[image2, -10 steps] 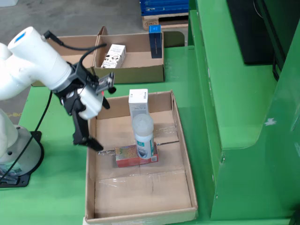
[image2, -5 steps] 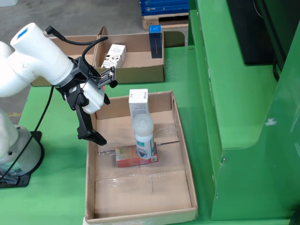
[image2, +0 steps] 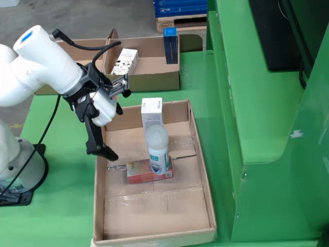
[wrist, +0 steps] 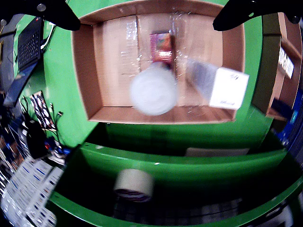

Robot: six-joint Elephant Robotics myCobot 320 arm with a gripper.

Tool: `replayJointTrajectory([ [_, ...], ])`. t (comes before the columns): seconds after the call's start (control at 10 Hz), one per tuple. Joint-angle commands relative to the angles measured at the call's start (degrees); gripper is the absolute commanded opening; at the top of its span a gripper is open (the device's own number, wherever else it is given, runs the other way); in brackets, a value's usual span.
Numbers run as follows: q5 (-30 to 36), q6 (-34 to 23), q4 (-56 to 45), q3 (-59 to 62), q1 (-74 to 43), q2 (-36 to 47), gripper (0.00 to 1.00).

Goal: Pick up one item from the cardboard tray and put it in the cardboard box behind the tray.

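The gripper (image2: 105, 149) hangs over the left wall of the tray (image2: 203, 170) in the fixed view, empty, its dark fingers (wrist: 236, 14) spread wide at the top corners of the wrist view. Three items stand in the tray: a white-capped bottle (image2: 157, 146) upright at centre, a white carton (image2: 151, 116) just behind it against the far wall, and a small red box (image2: 149, 172) lying at the bottle's foot, touching or nearly touching it. The box (image2: 149, 77) behind the tray already holds a white pack (image2: 125, 60) and a blue carton (image2: 170, 43). Nothing is gripped yet. Judged risks: the bottle is tall and narrow, so a finger brushing its cap on descent would likely tip it onto the red box; the three items crowd together, leaving little room for a finger between them; and the gripper sits close to the tray wall, which it could catch.
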Motion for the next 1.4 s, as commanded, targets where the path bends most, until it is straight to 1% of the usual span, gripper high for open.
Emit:
replayJointTrajectory([
  [0.0, 1.19, -1.13, -0.4, 11.88, -4.25, -8.02, 1.0],
  [0.2, 1.19, -1.13, -0.4, 11.88, -4.25, -8.02, 1.0],
  [0.3, 2.14, -1.99, -1.0, 16.57, -6.24, -11.92, 1.0],
  [0.4, 2.14, -1.99, -1.0, 16.57, -6.24, -11.92, 1.0],
  [0.5, 4.6, -4.93, -1.62, 24.16, -9.6, -18.69, 1.0],
  [0.9, 5.87, -5.85, -2.62, 26.86, -9.86, -21.48, 1.0],
  [1.3, 5.57, -5.62, -2.51, 27.16, -9.43, -22.11, 1.0],
])
